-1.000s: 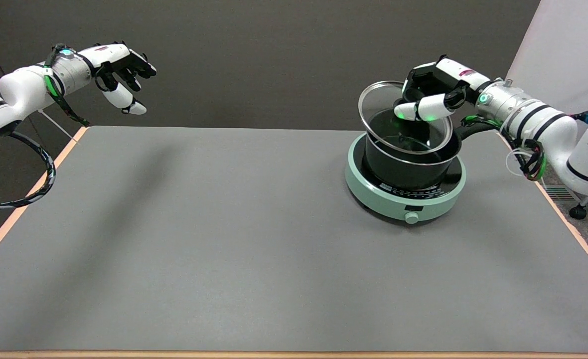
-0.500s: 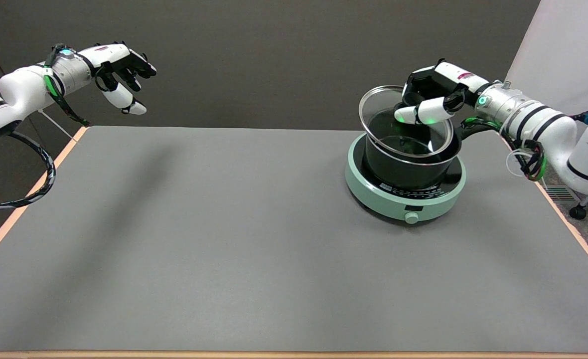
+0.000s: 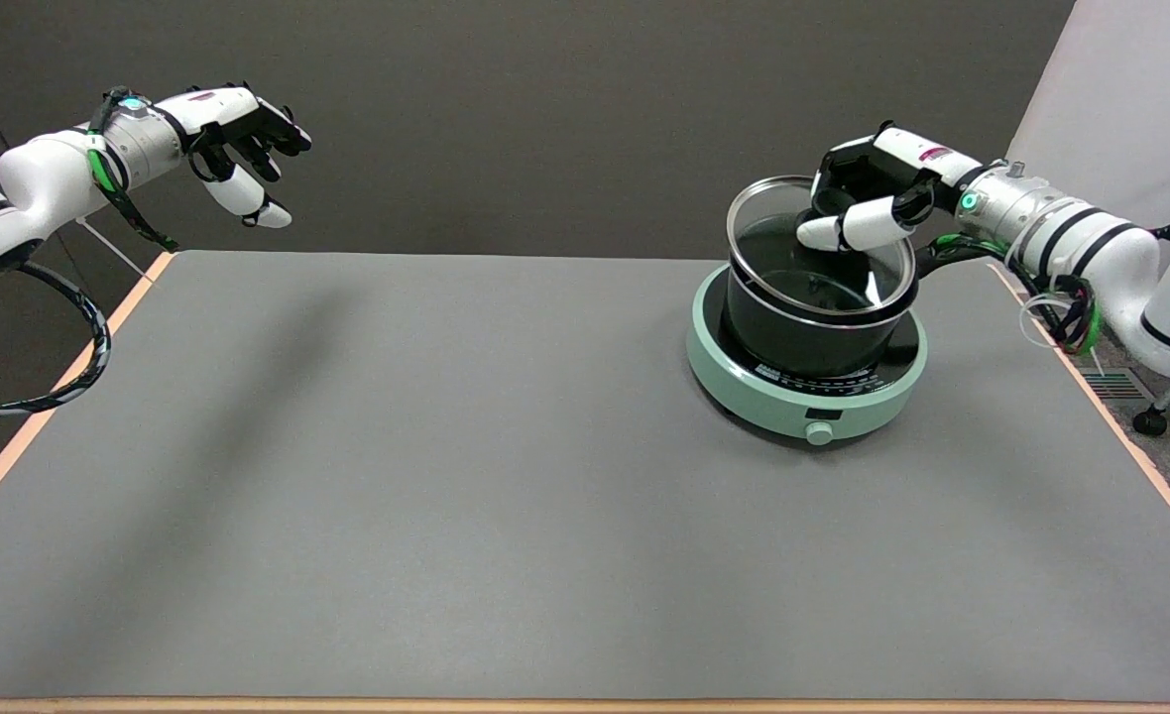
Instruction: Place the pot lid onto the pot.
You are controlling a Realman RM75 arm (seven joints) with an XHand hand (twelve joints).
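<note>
A black pot (image 3: 805, 335) stands on a mint-green induction cooker (image 3: 803, 392) at the table's far right. The glass pot lid (image 3: 778, 253) with a metal rim is tilted over the pot's mouth, its near edge low against the pot rim and its far edge raised. My right hand (image 3: 863, 203) reaches in from the right and grips the lid at its knob, fingers curled round it. The knob itself is hidden by the fingers.
The pot's black handle (image 3: 947, 260) points right, under my right forearm. The idle left hand (image 3: 238, 134) hangs in the air at the upper left. The grey table (image 3: 397, 446) has orange edges at left and right.
My right hand has shifted to the right and lowered the lid, which now lies flatter and more squarely over the pot's mouth. The left arm has not moved.
</note>
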